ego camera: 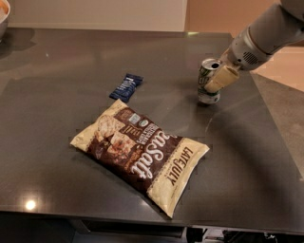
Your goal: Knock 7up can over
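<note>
The 7up can (206, 79), a small silver can with green lettering, stands upright at the right rear of the dark table (57, 142). Its open top faces up. My gripper (220, 79) comes in from the upper right on a grey arm. Its cream-coloured tip lies against the can's right side near the top and hides part of that side.
A large brown and cream chip bag (140, 159) lies flat in the middle front of the table. A small dark blue snack wrapper (126, 86) lies behind it, left of the can. The table's right edge runs to the right of the can. A bowl's rim (3, 14) shows at the far left corner.
</note>
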Robot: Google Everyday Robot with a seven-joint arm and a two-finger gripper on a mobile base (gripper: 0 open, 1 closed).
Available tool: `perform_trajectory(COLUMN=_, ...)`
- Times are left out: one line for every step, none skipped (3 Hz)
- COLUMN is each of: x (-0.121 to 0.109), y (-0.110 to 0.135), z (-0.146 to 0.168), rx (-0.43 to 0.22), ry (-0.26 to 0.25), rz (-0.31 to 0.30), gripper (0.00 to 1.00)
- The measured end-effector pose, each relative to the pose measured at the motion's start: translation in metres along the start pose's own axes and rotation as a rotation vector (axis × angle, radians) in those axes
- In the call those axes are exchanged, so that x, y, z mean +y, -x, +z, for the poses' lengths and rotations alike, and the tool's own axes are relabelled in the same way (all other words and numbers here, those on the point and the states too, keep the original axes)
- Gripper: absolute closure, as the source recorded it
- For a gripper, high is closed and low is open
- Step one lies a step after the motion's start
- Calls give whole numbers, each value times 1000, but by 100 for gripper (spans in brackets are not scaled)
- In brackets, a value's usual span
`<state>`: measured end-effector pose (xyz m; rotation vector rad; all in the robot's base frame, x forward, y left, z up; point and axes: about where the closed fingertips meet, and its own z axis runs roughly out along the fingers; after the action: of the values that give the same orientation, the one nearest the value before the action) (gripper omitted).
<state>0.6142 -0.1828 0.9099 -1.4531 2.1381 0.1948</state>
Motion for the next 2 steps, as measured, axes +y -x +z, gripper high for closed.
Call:
perform_trajectory(x=6, y=4, z=-15, rx=154, ry=-12, rz=-75, gripper=100)
perform_trajectory(x=11, y=1, z=-15, rx=300, ry=31, rz=-144, gripper=100)
